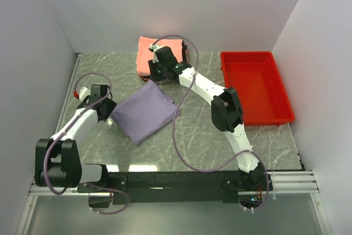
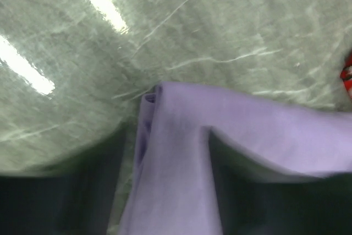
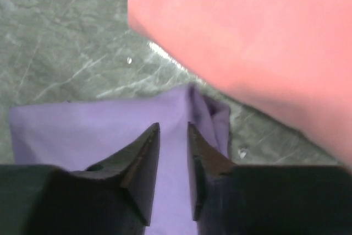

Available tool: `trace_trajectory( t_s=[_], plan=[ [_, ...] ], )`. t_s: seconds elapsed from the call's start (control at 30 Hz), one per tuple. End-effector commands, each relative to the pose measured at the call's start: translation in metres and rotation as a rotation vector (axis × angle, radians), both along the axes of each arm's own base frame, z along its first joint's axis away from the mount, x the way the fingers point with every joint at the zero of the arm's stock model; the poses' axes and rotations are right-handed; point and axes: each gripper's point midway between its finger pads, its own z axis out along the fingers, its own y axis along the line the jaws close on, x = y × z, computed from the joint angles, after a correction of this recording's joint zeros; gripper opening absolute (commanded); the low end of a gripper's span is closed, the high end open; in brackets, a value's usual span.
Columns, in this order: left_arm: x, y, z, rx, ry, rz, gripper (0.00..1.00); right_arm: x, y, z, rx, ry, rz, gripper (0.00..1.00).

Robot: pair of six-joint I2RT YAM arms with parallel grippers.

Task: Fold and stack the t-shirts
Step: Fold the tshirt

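Right tool (image 3: 173, 126) above marbled tabletop (image 3: 55, 37)

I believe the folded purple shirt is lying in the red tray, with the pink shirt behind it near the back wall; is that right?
Not quite: the purple shirt is lying on the table, left of the tray, not in it. The pink shirt is behind it near the back wall, as you say. The top view shows this.

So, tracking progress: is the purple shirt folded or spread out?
Folded: the purple shirt lies as a compact square, no sleeves showing, with layered edges at one corner.
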Motion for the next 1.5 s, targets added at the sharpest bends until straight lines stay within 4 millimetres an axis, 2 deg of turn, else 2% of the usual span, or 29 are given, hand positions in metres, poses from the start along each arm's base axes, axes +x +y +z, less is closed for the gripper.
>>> trace_trajectory(
  t_s=[0.0, 0.07, 0.13, 0.17, 0.3, 0.33, 0.4, 0.43, 0.47, 0.53, 0.6, 0.63, 0.7, 0.73, 0.8, 0.83, 0.9, 0.93, 0.97, 1.07, 1.3, 1.47],
  plan=[
    [0.014, -0.002, 0.016, -0.004, -0.042, -0.028, 0.72, 0.024, 0.005, 0.049, 0.064, -0.117, -0.022, 0.51],
    [0.012, 0.002, 0.025, 0.008, -0.059, -0.004, 0.95, 0.017, 0.005, 0.059, 0.070, -0.119, 0.001, 0.67],
    [0.009, 0.002, 0.031, 0.006, -0.069, -0.006, 0.99, 0.007, 0.002, 0.066, 0.082, -0.111, 0.010, 0.73],
    [0.007, 0.000, 0.038, 0.001, -0.090, -0.013, 0.99, 0.002, 0.001, 0.070, 0.089, -0.109, 0.020, 0.75],
    [-0.009, -0.009, 0.037, -0.047, -0.090, -0.044, 0.99, -0.027, -0.006, 0.076, 0.092, -0.076, 0.049, 0.88],
    [-0.018, -0.011, 0.027, -0.060, -0.066, -0.047, 1.00, -0.040, -0.013, 0.070, 0.083, -0.047, 0.050, 0.89],
    [-0.028, -0.018, 0.023, -0.096, -0.071, -0.064, 1.00, -0.053, -0.020, 0.066, 0.110, -0.013, 0.034, 0.95],
    [-0.037, -0.019, 0.011, -0.107, -0.051, -0.063, 1.00, -0.067, -0.031, 0.056, 0.101, 0.017, 0.025, 0.97],
    [-0.041, -0.022, 0.010, -0.124, -0.061, -0.067, 1.00, -0.070, -0.034, 0.058, 0.126, 0.013, 0.005, 0.99],
    [-0.051, -0.025, -0.001, -0.143, -0.058, -0.069, 0.99, -0.083, -0.051, 0.043, 0.118, 0.034, -0.036, 0.99],
    [-0.054, -0.027, -0.005, -0.160, -0.062, -0.069, 0.99, -0.086, -0.057, 0.035, 0.125, 0.049, -0.050, 0.99],
    [-0.056, -0.029, -0.008, -0.168, -0.066, -0.074, 0.99, -0.088, -0.058, 0.025, 0.119, 0.074, -0.046, 0.99],
    [-0.054, -0.033, -0.011, -0.190, -0.082, -0.080, 0.99, -0.083, -0.060, 0.017, 0.118, 0.111, -0.059, 0.99],
    [-0.053, -0.034, -0.010, -0.193, -0.088, -0.085, 0.99, -0.080, -0.059, 0.001, 0.110, 0.153, -0.055, 0.99],
    [-0.052, -0.034, -0.014, -0.194, -0.081, -0.083, 1.00, -0.078, -0.055, -0.006, 0.124, 0.198, -0.035, 0.99],
    [-0.052, -0.033, -0.018, -0.195, -0.065, -0.076, 0.99, -0.075, -0.055, -0.017, 0.109, 0.212, -0.037, 0.99],
    [-0.051, -0.034, -0.022, -0.200, -0.055, -0.077, 0.98, -0.070, -0.053, -0.023, 0.096, 0.214, -0.028, 0.99],
    [-0.051, -0.035, -0.025, -0.207, -0.045, -0.076, 0.96, -0.064, -0.049, -0.026, 0.091, 0.209, -0.029, 0.99],
    [-0.051, -0.036, -0.030, -0.210, -0.031, -0.077, 0.88, -0.061, -0.049, -0.029, 0.081, 0.202, -0.026, 0.99],
    [-0.048, -0.038, -0.038, -0.223, -0.019, -0.078, 0.76, -0.053, -0.047, -0.042, 0.052, 0.213, -0.033, 0.97],
    [-0.050, -0.038, -0.052, -0.221, 0.039, -0.070, 0.66, -0.049, -0.040, -0.062, 0.035, 0.259, -0.029, 0.87],
    [-0.051, -0.039, -0.059, -0.227, 0.057, -0.068, 0.59, -0.056, -0.037, -0.085, 0.018, 0.334, -0.023, 0.79]
  ],
)
